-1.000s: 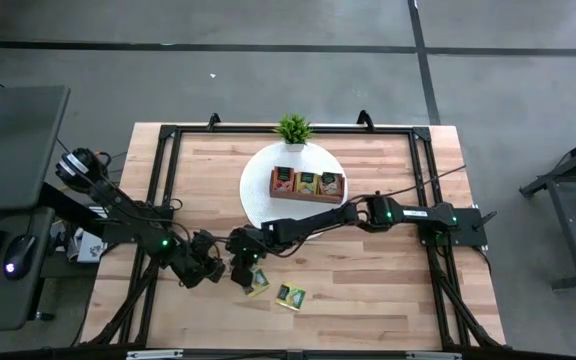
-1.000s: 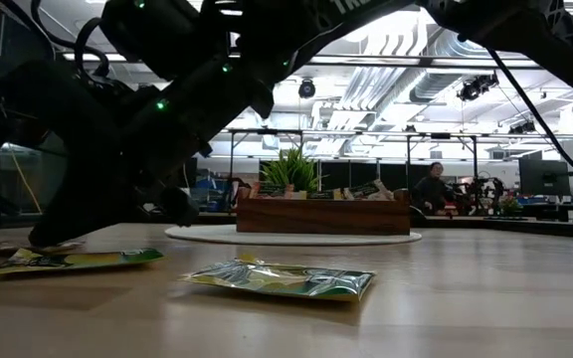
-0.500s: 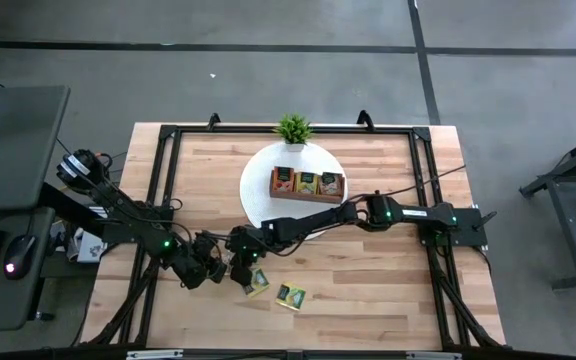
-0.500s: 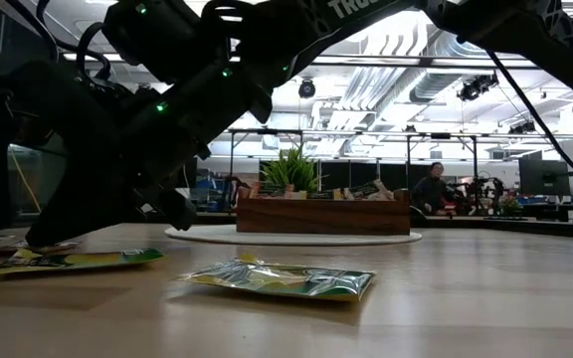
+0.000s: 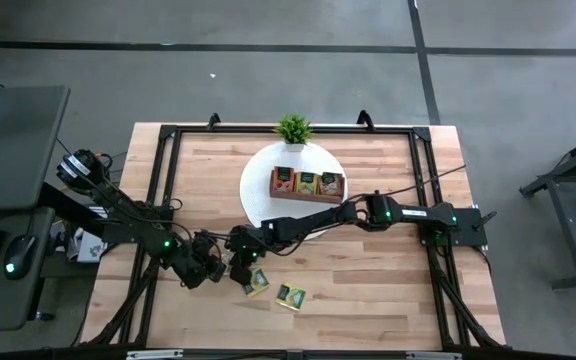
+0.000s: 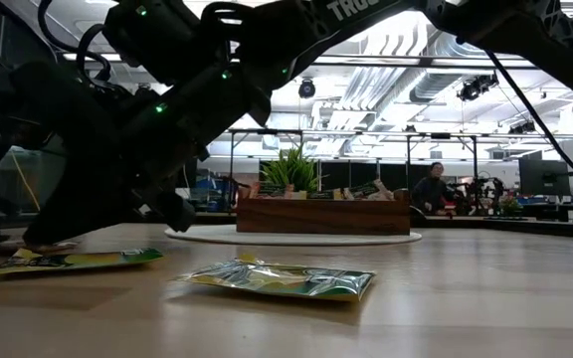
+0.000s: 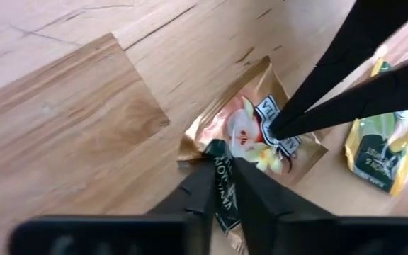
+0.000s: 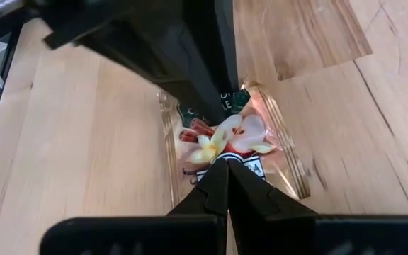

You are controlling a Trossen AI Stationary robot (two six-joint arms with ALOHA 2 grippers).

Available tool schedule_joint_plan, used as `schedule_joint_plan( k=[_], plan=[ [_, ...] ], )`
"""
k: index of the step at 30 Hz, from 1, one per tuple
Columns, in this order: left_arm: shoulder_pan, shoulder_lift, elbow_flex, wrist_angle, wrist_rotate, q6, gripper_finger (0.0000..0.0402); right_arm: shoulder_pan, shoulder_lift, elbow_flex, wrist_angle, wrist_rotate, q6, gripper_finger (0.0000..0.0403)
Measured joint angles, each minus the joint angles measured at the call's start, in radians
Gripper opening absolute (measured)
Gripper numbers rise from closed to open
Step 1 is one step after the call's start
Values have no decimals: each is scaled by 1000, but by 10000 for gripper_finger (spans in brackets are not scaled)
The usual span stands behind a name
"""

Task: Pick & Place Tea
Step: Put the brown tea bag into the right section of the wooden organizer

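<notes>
Both tools meet low over the light wooden table (image 5: 368, 290), front-left of the white round mat (image 5: 258, 190). Left tool (image 7: 222, 185) closing on one edge of a pinkish-gold tea sachet printed with apple slices (image 7: 257, 131); right tool (image 8: 227, 177) closed on its opposite edge (sachet lies flat on the wood). Two yellow-green sachets (image 5: 290, 295) lie just beside. Brown wooden tray (image 5: 307, 185) sits on the mat, small green plant (image 5: 293, 127) behind.
</notes>
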Motion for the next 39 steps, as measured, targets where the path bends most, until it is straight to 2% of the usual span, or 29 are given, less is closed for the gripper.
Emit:
schedule_joint_plan(
  k=[2, 4, 16, 25, 33, 39],
  plan=[
    [0, 0, 0, -6, 1, 6, 19, 0, 0, 0, 4, 1, 0, 0],
    [0, 0, 0, -7, 1, 18, 7, 0, 0, 0, 4, 0, 0, 0],
    [-1, 0, 3, -29, -7, 56, 1, -2, -5, 0, -5, -7, -4, 0],
    [-1, -9, 5, -43, -29, 166, 0, -6, -63, -4, -130, -6, -87, 0],
    [1, -76, -1, -95, -141, 316, 0, -17, -142, -4, -292, -13, -162, 0],
    [0, -137, 0, -78, -204, 536, 0, -45, -210, -3, -333, -87, -166, 0]
  ],
)
